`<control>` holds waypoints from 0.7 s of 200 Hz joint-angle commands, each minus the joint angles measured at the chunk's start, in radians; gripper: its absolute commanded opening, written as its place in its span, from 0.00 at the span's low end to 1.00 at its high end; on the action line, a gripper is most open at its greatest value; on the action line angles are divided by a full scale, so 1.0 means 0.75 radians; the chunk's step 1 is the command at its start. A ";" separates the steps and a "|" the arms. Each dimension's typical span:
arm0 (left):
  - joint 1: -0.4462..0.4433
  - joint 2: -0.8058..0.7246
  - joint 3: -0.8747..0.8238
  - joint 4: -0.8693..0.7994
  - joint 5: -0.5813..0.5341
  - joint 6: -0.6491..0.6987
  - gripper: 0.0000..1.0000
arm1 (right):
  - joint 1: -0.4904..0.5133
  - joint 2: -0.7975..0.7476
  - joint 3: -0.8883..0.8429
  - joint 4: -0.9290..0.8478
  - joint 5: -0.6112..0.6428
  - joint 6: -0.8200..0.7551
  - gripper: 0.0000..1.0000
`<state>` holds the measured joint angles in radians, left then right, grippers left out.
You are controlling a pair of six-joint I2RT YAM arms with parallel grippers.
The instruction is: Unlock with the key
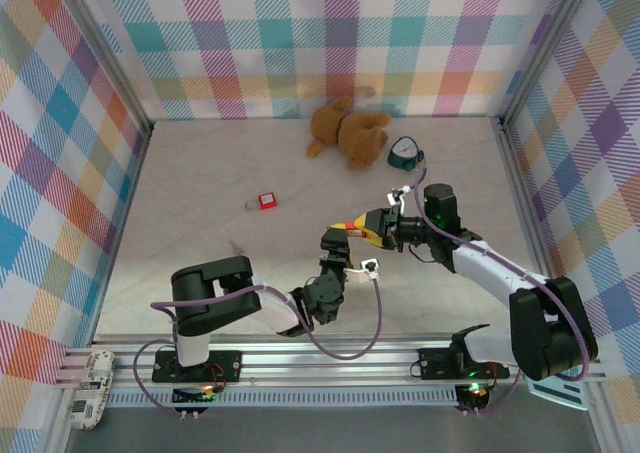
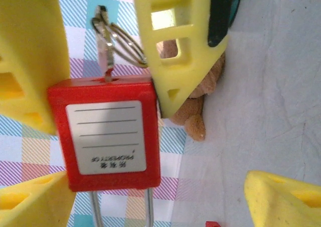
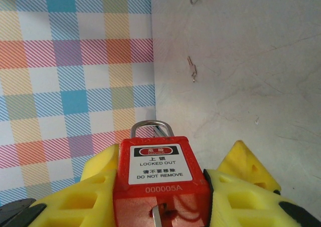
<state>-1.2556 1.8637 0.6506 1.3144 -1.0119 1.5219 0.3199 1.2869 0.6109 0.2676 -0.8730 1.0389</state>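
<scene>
My right gripper (image 3: 160, 189) is shut on a red padlock (image 3: 159, 169), its yellow fingers (image 3: 95, 197) pressing both sides of the body. The shackle (image 3: 152, 126) points away from that camera. The silvery key (image 2: 106, 54) sits in the keyhole on the padlock's (image 2: 108, 132) end face, with a wire ring (image 2: 128, 46) through its head. In the top view the held padlock (image 1: 352, 227) hangs above mid-table in the right gripper (image 1: 366, 229). My left gripper (image 2: 159, 194) is open, its fingers (image 2: 288, 197) wide on either side of the shackle end, touching nothing. It (image 1: 335, 243) stands just below the padlock.
A second red padlock (image 1: 266, 201) lies on the table to the left. A brown teddy bear (image 1: 348, 131) and a teal object (image 1: 404, 153) lie near the back wall. A small metal piece (image 3: 192, 70) rests on the table. Plaid walls enclose three sides.
</scene>
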 commanded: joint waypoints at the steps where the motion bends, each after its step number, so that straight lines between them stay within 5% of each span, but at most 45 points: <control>1: -0.021 -0.095 -0.034 0.042 -0.005 -0.045 0.87 | -0.007 -0.027 0.043 -0.010 0.004 -0.067 0.32; 37: -0.025 -0.231 -0.109 -0.028 0.003 -0.099 0.87 | -0.025 -0.043 0.061 -0.088 0.022 -0.144 0.31; 71: 0.009 -0.535 -0.058 -0.725 0.087 -0.486 0.83 | -0.049 -0.055 0.073 -0.154 0.041 -0.223 0.31; 94: 0.117 -0.786 0.100 -1.461 0.360 -0.914 0.77 | -0.062 -0.062 0.083 -0.184 0.059 -0.263 0.31; 140: 0.391 -0.953 0.303 -1.973 0.977 -1.140 0.66 | -0.064 -0.065 0.077 -0.200 0.059 -0.305 0.31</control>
<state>-1.0355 1.1580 0.7990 0.1829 -0.5812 0.8474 0.2749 1.2591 0.6418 0.1215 -0.8188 0.8547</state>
